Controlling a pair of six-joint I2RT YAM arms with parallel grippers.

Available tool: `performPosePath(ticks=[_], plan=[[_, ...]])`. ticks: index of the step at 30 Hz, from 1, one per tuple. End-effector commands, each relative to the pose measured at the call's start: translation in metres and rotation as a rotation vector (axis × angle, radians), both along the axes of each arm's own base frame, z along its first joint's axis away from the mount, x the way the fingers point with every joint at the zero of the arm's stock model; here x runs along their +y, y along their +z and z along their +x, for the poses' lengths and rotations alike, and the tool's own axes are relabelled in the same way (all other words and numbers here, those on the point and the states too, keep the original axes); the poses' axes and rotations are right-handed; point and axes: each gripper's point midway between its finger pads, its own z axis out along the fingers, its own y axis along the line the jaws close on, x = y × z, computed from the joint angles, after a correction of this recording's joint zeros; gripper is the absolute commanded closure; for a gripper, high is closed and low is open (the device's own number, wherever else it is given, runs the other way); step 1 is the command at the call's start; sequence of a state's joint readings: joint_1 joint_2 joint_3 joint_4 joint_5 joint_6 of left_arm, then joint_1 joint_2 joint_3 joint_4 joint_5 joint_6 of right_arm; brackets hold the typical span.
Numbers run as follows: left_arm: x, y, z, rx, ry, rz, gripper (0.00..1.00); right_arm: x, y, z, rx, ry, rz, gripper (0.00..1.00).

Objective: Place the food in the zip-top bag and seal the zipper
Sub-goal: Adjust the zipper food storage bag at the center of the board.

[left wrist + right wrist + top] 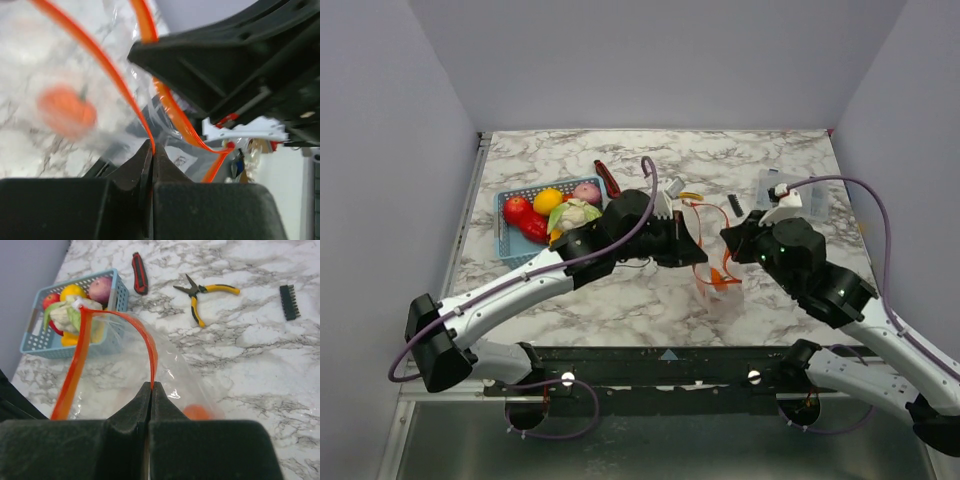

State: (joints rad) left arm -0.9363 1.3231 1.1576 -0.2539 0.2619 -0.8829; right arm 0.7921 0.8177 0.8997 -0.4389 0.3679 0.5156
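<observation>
Plastic of the zip-top bag (720, 292) is between the two arms, in the middle of the marble table (620, 300). The left gripper (151, 150) is clenched on the zipper (100, 55). The right gripper (150, 390) pinches the same orange-red strip at another place, and the mouth stands open in a loop. One orange food piece (196, 412) lies inside the bag. The other food (72, 291) is in the blue basket (35, 332), well apart on the left: red, yellow and purple-pink pieces and a cauliflower (65, 315). Yellow-handled pliers (205, 295) and a red knife (139, 280) lie on the table behind.
</observation>
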Motion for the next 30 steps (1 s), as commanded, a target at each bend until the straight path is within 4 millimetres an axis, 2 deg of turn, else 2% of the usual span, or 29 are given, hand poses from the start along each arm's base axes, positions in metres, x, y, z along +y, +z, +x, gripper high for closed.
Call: performPosePath(ticks=[1,4,5,9,13,17,20,23,26,30], plan=[[0.001,0.057,0.009,-0.086,0.009,-0.092,1.0,-0.016,0.03,-0.005,-0.055,-0.034,0.008,1.0],[-0.005,0.042,0.009,-0.029,-0.029,-0.084,0.99,-0.021,0.02,-0.005,-0.036,-0.051,-0.023,1.0],[-0.006,0.039,0.009,-0.021,-0.033,-0.091,0.94,-0.022,0.018,-0.006,-0.034,-0.054,-0.026,1.0],[0.0,0.037,0.009,-0.044,-0.029,-0.091,0.71,-0.03,0.014,-0.007,-0.043,-0.077,-0.033,1.0],[0.021,0.036,0.014,-0.091,0.005,-0.063,0.46,-0.035,0.015,-0.007,-0.05,-0.087,-0.062,1.0],[0.06,0.026,0.023,-0.131,0.071,-0.017,0.29,-0.036,0.014,-0.006,-0.055,-0.086,-0.082,1.0],[0.096,0.019,0.031,-0.162,0.126,0.023,0.16,-0.036,0.006,-0.006,-0.045,-0.08,-0.109,1.0],[0.139,0.003,0.041,-0.188,0.217,0.14,0.13,-0.036,0.0,-0.006,-0.035,-0.075,-0.124,1.0],[0.183,-0.012,0.054,-0.215,0.323,0.286,0.12,-0.027,-0.005,-0.008,-0.025,-0.035,-0.112,1.0],[0.248,-0.022,0.083,-0.207,0.561,0.445,0.13,-0.016,-0.01,-0.009,-0.008,0.014,-0.101,1.0]])
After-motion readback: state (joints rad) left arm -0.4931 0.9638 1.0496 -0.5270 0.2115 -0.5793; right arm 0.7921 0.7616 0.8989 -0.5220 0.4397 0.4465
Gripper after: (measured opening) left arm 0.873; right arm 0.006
